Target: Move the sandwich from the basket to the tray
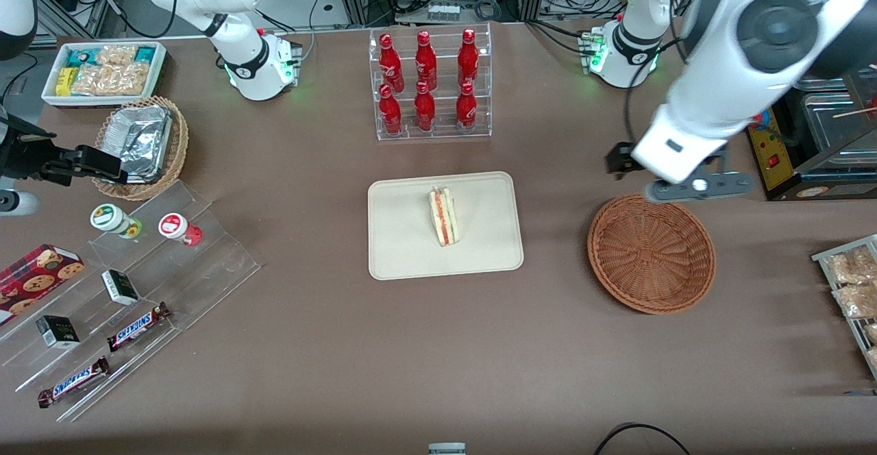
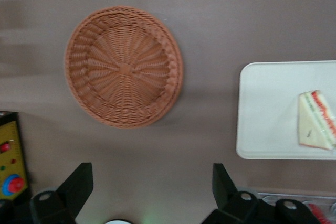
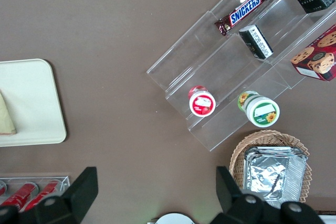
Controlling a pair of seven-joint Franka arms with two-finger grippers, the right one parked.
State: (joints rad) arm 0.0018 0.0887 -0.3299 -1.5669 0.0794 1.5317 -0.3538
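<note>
The claw (image 2: 148, 192) hangs up in the air above the table, just past the basket's edge, farther from the front camera. Its two fingers (image 2: 77, 184) are spread wide apart and hold nothing. The round brown basket (image 1: 651, 253) sits below it with nothing inside. The sandwich (image 1: 444, 216) lies in the middle of the flat cream tray (image 1: 404, 253). The tray sits near the basket, toward the parked arm's end of the table.

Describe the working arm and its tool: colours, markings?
The arm is glossy white with dark grey joint caps; its base glows green. The tool, above the table beside the basket, has matte black fingers on a grey flange.
</note>
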